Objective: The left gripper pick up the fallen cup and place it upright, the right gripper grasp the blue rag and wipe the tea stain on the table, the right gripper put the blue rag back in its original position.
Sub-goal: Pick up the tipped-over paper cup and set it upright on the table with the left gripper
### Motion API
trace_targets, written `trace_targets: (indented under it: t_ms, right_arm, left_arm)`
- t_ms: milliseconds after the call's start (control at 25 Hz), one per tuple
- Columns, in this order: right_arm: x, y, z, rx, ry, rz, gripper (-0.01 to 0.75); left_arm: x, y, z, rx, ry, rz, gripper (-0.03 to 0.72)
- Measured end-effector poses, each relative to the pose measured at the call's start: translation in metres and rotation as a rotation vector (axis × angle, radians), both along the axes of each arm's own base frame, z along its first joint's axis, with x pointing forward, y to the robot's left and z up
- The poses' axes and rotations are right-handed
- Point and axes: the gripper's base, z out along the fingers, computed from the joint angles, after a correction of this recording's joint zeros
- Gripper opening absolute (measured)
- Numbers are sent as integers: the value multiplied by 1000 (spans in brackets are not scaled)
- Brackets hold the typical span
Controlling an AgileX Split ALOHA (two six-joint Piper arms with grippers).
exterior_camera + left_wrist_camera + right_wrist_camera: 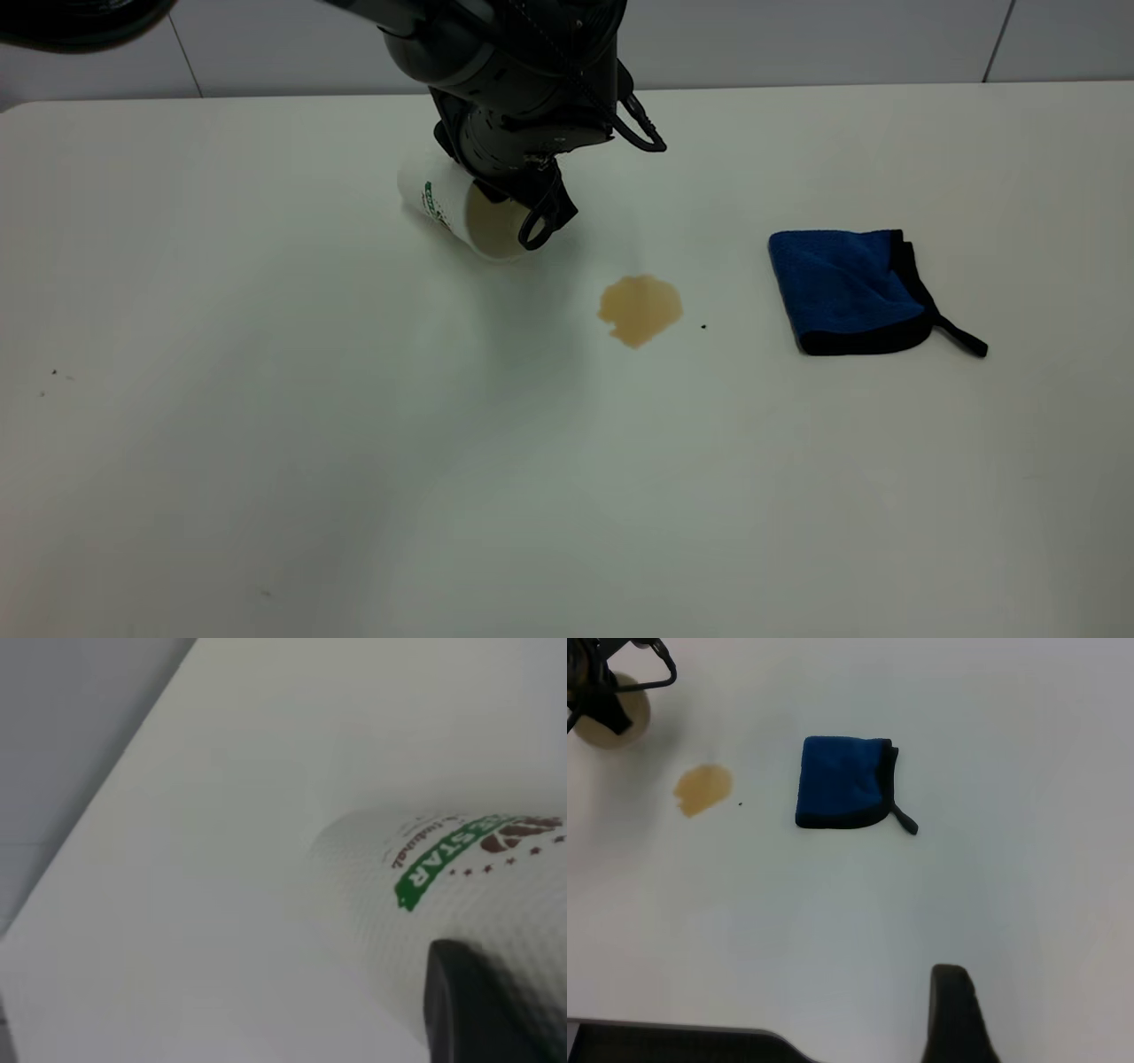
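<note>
The left gripper (518, 199) is reaching down from the far edge of the table (266, 443) and is closing its short black fingers on the white paper cup (452, 206), one finger (542, 215) lying across the rim at the mouth and the rest of the claw pressing against the cup's upper side. The cup is tilting on its side, its cream, brown-marked inside facing the exterior camera and its base pointing toward the far left; whether its lower edge is touching the tabletop cannot be told. In the left wrist view the cup's textured wall (461, 904) is filling the near field with the green "STAR" lettering showing, and a black fingertip (469, 1010) is resting against that wall. The tea stain (640, 308) is sitting on the table to the right of the cup and nearer the exterior camera, apart from it, with a tiny dark speck (704, 326) just beside the stain. The blue rag (850, 291) is lying folded and flat well to the right of the stain, its black edging and thin loop (964, 338) trailing off toward the right. The right gripper (957, 1014) is hanging above the table well away from the rag, and only one dark finger is showing in its own wrist view, so its opening cannot be told.
</note>
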Motion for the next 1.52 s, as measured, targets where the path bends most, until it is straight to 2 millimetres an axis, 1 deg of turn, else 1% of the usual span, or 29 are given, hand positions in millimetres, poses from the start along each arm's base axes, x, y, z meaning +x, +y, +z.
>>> trace_targets:
  t_ms: [40,80,160,320,400,520,600,720,840,920,1120,1360,1440,1520]
  right_arm:
    - [0,0,0,0,0,0,532]
    - [0,0,0,0,0,0,532]
    - [0,0,0,0,0,0,532]
    - [0,0,0,0,0,0,532]
    - [0,0,0,0,0,0,532]
    - [0,0,0,0,0,0,532]
    - [0,0,0,0,0,0,532]
    - [0,0,0,1,0,0,532]
    - [0,0,0,1,0,0,532]
    - [0,0,0,1,0,0,532]
    - [0,0,0,1,0,0,532]
    - [0,0,0,1,0,0,532]
    - [0,0,0,1,0,0,532]
    - [0,0,0,1,0,0,532]
  left_arm:
    - [0,1,3,23,-5,4,91]
    - [1,2,6,34,-8,6,57]
    - [2,3,14,44,-4,7,24]
    - [3,10,35,-27,94,32,6]
    - [5,19,51,-101,172,46,6]
    - [14,39,73,-236,289,74,6]
    - [20,53,80,-337,370,93,6]
    - [26,71,79,-495,497,98,6]
    - [27,78,75,-587,570,64,6]
    - [28,79,70,-603,588,56,6]
    - [26,79,50,-592,628,61,6]
    - [27,78,49,-598,624,60,12]
    - [28,78,48,-601,617,58,29]
    - [29,78,48,-602,613,57,69]
